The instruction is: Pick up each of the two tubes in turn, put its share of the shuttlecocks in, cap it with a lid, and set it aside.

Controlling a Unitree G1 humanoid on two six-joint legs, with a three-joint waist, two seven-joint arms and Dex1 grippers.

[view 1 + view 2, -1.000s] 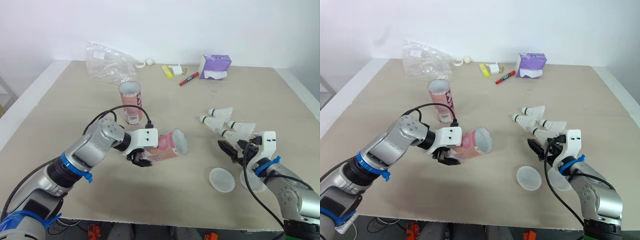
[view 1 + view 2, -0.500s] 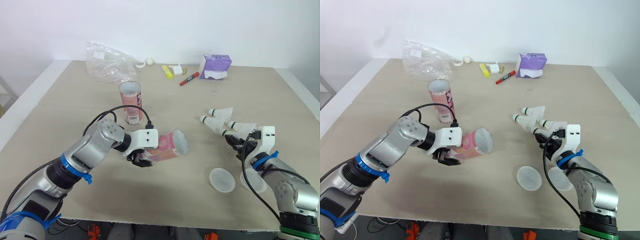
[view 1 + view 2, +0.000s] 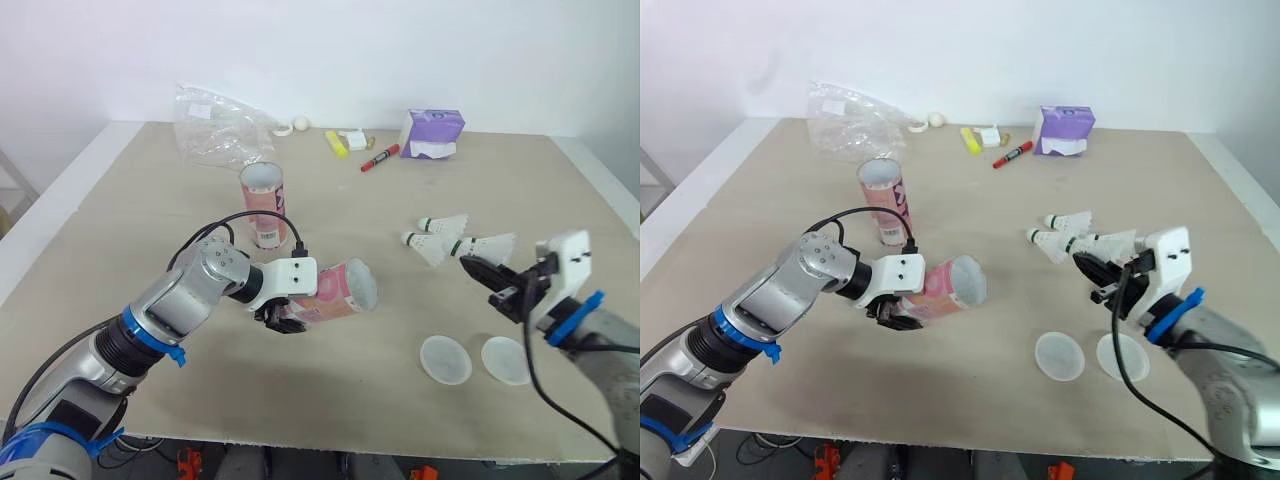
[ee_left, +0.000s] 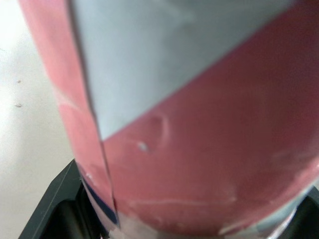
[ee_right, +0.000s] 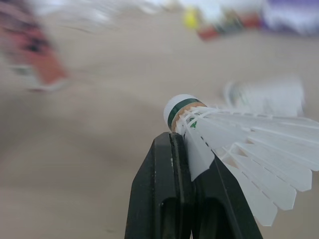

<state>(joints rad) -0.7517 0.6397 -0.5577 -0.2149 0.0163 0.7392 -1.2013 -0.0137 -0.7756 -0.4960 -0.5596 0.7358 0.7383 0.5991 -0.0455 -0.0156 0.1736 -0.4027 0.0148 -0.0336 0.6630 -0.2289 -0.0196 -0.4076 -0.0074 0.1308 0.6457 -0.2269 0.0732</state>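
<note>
The left gripper (image 3: pixel 280 318) is clamping a pink, glossy cardboard tube (image 3: pixel 335 290) by the end away from its mouth. The cylinder is tilted, with its round open mouth raised and facing the right gripper (image 3: pixel 475 266). Right of the tube, that gripper is pinching a white feathered shuttlecock (image 5: pixel 234 139) by its skirt, the green-banded cork turned toward the tube. A second tube (image 3: pixel 262 205) is standing upright behind the tube. Two flat, round, translucent lids (image 3: pixel 444 359) are lying to the tube's right.
</note>
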